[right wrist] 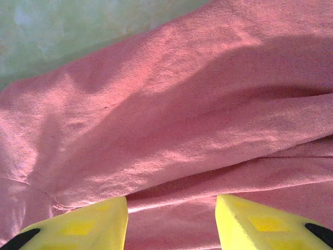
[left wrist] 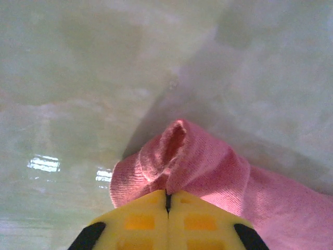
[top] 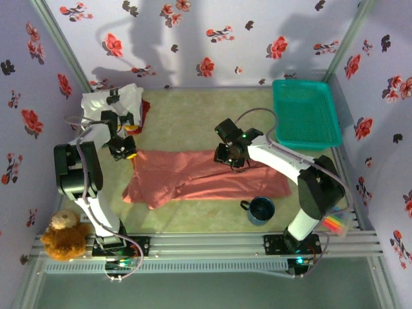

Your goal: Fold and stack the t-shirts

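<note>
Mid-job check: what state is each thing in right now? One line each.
left gripper, shut on an edge of the salmon-pink t-shirt.
right gripper, open, over the salmon-pink t-shirt.
salmon-pink t-shirt, laid out wide, wrinkled.
white t-shirt, folded, on top of the far-left stack.
teal basket, upright, looks empty.
blue mug, upright.

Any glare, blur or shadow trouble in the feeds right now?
Top external: purplish cast, arm shadows on the back wall. Left wrist: glare patches on the table, fingers soft, shirt fairly sharp. Right wrist: weave sharp, broad shadow across the shirt.
</note>
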`<state>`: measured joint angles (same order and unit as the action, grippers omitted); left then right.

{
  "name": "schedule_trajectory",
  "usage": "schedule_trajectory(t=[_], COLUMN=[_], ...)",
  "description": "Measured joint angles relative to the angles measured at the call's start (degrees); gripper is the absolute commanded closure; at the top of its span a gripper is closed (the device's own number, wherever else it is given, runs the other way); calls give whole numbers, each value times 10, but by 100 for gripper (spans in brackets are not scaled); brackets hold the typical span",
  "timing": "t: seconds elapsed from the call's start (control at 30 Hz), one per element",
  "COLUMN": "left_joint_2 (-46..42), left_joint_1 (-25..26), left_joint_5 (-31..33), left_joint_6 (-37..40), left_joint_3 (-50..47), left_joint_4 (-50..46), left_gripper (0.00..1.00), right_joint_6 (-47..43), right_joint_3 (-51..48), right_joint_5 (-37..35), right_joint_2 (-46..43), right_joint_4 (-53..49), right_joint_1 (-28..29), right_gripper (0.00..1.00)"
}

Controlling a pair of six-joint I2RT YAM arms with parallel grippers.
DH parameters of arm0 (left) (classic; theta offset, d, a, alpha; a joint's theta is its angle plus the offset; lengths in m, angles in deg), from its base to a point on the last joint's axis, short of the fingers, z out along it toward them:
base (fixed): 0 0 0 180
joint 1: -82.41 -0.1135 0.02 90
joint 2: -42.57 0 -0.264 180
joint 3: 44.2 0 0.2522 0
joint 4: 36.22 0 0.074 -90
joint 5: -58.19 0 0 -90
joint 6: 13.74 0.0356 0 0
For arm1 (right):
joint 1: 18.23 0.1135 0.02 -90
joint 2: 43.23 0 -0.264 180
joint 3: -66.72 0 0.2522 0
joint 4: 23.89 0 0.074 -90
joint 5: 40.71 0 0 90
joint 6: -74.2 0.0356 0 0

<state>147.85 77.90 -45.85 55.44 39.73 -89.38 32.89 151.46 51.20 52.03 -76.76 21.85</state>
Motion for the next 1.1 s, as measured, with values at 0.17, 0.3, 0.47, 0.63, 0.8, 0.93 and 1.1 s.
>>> schedule_trajectory(t=[0.17,0.3,0.47,0.63,0.8,0.93,1.1], left_joint_2=[0,14,64,97,98,94,76], left_joint_1=[-2,-12,-17,-17,-18,-20,-26], left_joint_5=[-14,-35,-57,-67,-73,-77,-76], left_joint_6=[-17,-35,-43,-43,-40,-37,-37], left_joint_3=[24,82,139,135,122,116,101], left_joint_4=[-9,-28,-35,-43,-41,-38,-37], left_gripper=[100,100,99,82,71,63,57], right_joint_6=[14,27,43,52,54,54,49], right_joint_3=[-2,-2,10,48,97,128,160], right_joint_5=[18,48,93,139,181,204,216], right_joint_2=[0,2,49,126,184,209,231], right_joint_4=[16,41,79,99,108,106,78], right_joint_1=[5,24,67,103,118,121,121], right_gripper=[51,52,56,62,67,67,65])
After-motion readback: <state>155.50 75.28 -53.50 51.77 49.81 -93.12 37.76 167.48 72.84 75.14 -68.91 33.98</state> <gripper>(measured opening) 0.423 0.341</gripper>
